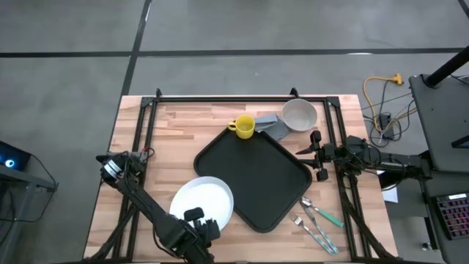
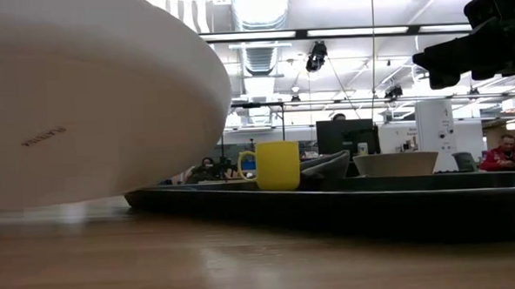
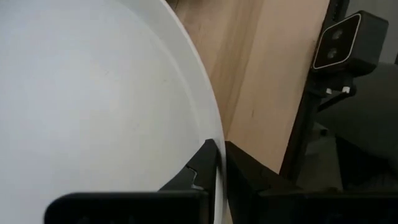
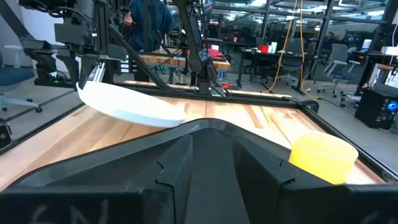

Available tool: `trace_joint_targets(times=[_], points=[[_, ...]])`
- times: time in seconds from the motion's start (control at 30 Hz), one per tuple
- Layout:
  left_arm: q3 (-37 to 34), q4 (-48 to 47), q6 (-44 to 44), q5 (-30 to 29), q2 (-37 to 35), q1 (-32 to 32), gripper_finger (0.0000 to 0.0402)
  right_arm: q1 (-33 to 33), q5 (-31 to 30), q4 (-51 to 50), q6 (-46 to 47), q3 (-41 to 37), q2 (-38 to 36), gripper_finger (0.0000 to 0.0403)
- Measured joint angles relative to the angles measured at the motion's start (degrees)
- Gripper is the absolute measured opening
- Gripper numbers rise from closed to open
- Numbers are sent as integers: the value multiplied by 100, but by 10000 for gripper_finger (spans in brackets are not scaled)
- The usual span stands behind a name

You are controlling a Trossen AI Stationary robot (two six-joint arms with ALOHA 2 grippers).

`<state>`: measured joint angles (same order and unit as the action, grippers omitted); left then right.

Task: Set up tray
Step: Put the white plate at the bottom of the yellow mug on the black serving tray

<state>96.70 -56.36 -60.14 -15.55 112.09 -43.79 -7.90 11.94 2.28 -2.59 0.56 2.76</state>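
Gripping the white plate (image 1: pixel 203 199) rim, left pincer (image 3: pixel 219 163) tilts it above the wooden table (image 1: pixel 176 136); right pincer (image 1: pixel 316 155) partly open.

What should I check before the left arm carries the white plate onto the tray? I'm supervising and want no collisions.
1. Grip: left gripper fingers pinch the white plate at its rim: ok.
2. Plate clear of the table: lifted and tilted in the right wrist view: ok.
3. Landing spot: near part of the tray is bare: ok.
4. Plate already overlaps the tray's near-left edge: cannot tell whether they touch.
5. Right gripper hangs at the tray's right edge, possibly in the way: not ok.
6. Yellow mug sits at the tray's far edge, clear of the likely path: ok.
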Motion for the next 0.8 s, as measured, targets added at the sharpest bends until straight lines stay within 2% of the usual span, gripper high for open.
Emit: trace_joint_targets(times=[0.13,0.4,0.67,0.8], points=[[1,38,109,-10,0,-46,6,0,2,-2,0,0,0,107],[1,244,1003,-213,-84,-43,6,0,1,0,0,0,2,107],[-2,908,2099,-1204,-614,-39,0,-2,0,4,-18,0,2,107],[-2,1061,2475,-1499,-877,28,1,-2,0,1,-127,0,2,107]])
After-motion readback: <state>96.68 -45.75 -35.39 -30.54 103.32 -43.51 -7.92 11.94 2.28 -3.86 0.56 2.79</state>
